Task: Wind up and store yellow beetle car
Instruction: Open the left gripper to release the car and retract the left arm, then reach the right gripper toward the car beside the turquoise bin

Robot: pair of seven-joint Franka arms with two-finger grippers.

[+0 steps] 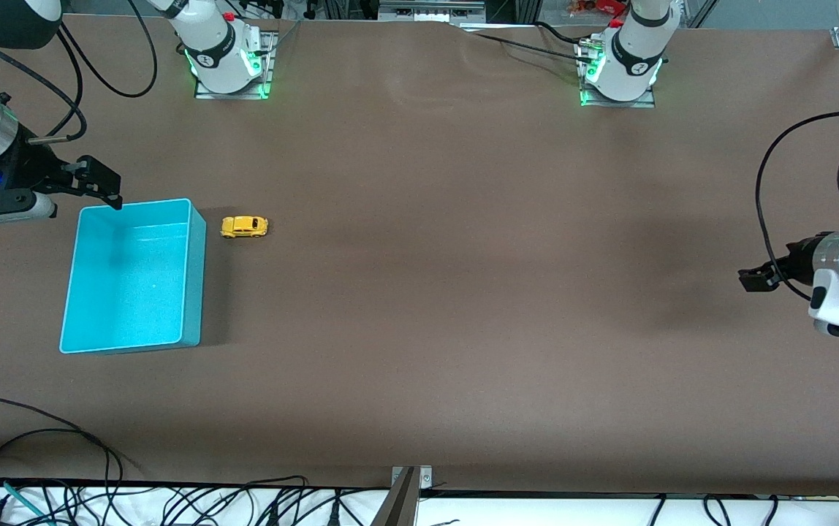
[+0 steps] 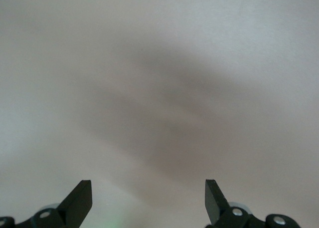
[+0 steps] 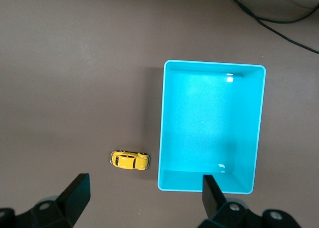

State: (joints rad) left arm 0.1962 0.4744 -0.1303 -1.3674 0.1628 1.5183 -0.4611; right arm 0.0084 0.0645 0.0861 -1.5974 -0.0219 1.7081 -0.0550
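I see a yellow car [image 1: 244, 226] with dark windows and dark wheels. Bin [image 1: 133, 276] is plain turquoise, paler on the floor, with a white glint in the corners. Table [image 1: 463, 292] is matt brown, no pattern. Both grippers' fingers [image 3: 76, 192] are black; arms white, green lights at the bases.
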